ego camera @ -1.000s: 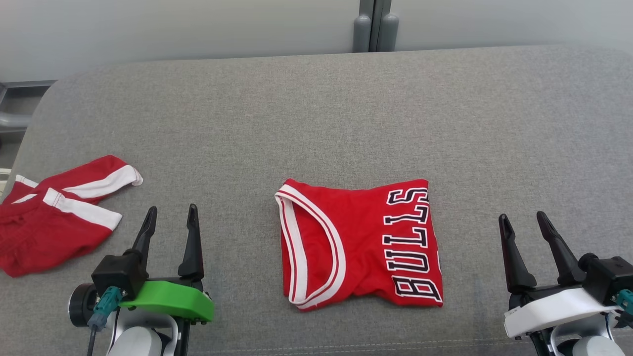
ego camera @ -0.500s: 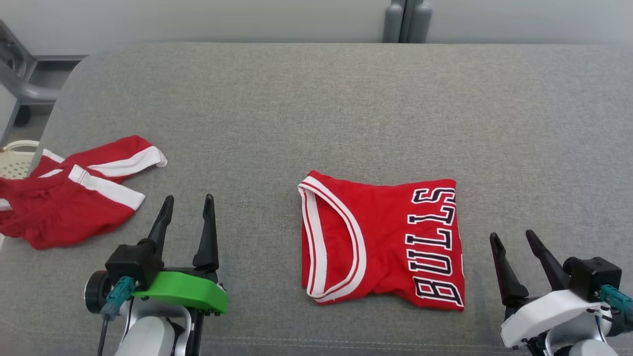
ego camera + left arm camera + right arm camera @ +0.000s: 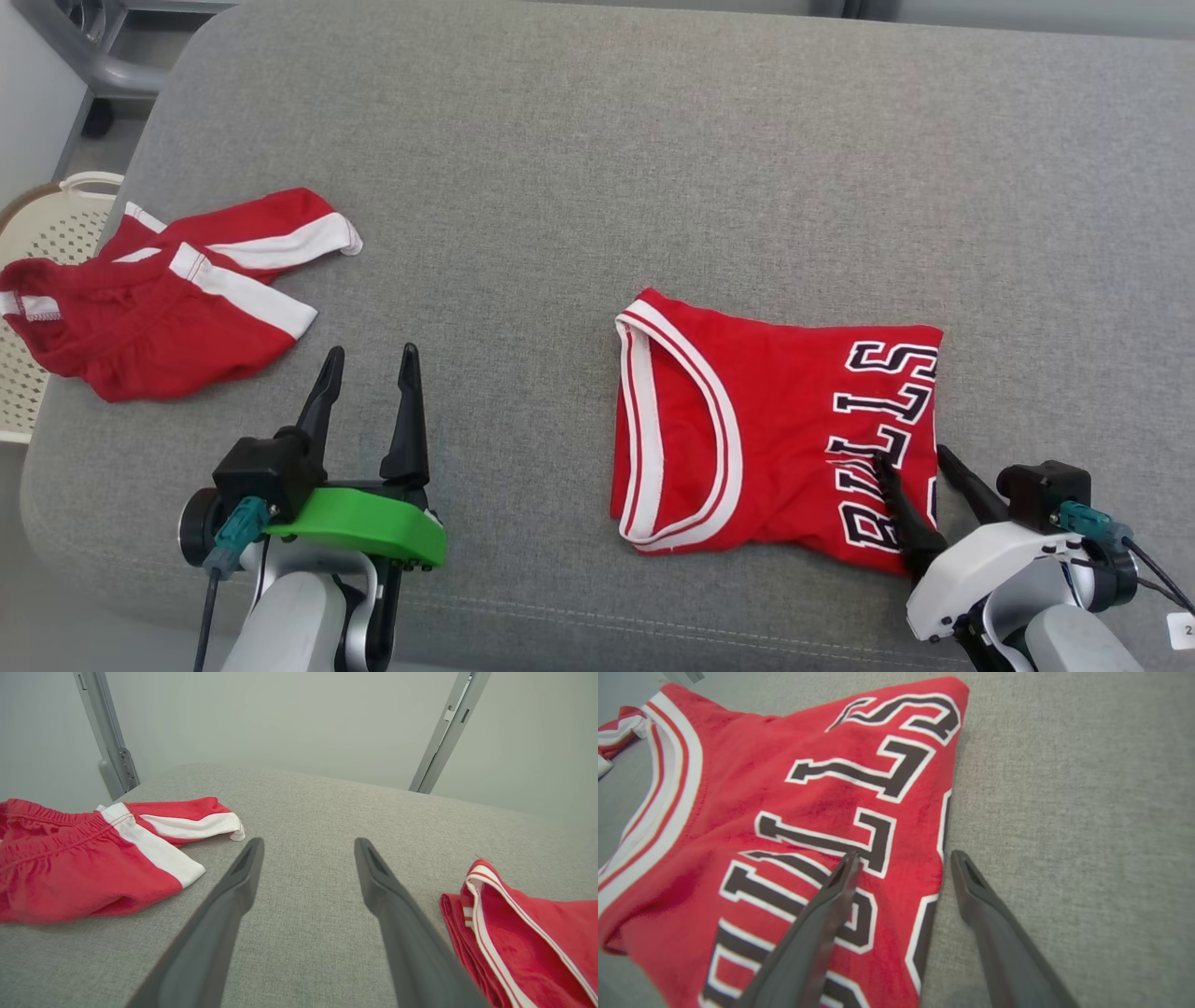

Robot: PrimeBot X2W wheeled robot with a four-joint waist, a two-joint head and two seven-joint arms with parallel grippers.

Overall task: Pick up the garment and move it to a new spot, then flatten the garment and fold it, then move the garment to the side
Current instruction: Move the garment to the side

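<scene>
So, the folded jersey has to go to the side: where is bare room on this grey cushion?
Bare: the far band of the grey cushion beyond the Bulls jersey, the stretch right of it, and the gap between it and the red shorts, where the open left gripper hovers. Crowded: the left end, under the shorts.

A folded red jersey point(image 3: 747, 429) with black BULLS lettering lies on a grey cushion point(image 3: 597, 168); the right gripper point(image 3: 909, 455) is at its near right corner, jaws apart, one over the lettering and the other just off the jersey's edge. The left gripper point(image 3: 371, 353), also spread and empty, is over bare cushion, with the jersey to its right and red shorts point(image 3: 177, 299) with white stripes ahead to its left.
</scene>
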